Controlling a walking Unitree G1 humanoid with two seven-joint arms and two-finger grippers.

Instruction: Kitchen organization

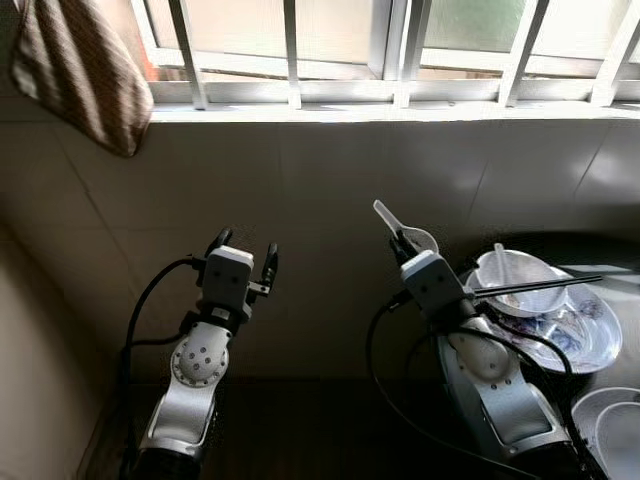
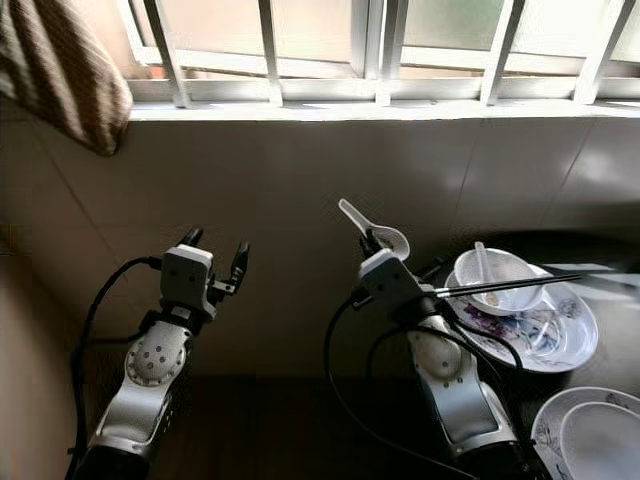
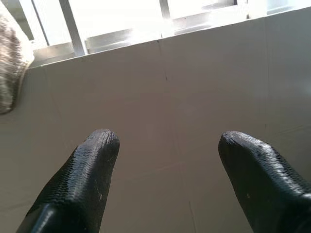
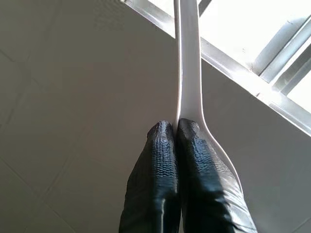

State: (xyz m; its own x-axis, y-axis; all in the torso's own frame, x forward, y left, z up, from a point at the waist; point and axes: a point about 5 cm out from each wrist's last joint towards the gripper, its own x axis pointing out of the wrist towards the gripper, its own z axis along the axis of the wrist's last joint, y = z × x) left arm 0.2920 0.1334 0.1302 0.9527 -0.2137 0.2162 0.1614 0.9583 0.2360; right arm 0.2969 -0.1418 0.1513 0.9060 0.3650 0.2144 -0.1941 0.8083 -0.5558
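Note:
My right gripper [image 1: 403,242] is raised in front of the tiled wall and shut on a white ceramic spoon [image 1: 389,219], whose handle points up and to the left. The right wrist view has the two black fingers [image 4: 167,160] pressed together on the spoon [image 4: 188,68]. My left gripper [image 1: 245,250] is held up at the left, open and holding nothing, its fingertips [image 3: 97,150] wide apart before the wall. To the right, a white bowl [image 1: 518,281] holding another spoon sits on a patterned plate [image 1: 590,335], with black chopsticks [image 1: 540,286] laid across it.
More white plates [image 1: 612,425] are stacked at the lower right on the dark counter. A tiled wall stands close ahead under a barred window [image 1: 400,50]. A striped cloth [image 1: 80,70] hangs at the upper left.

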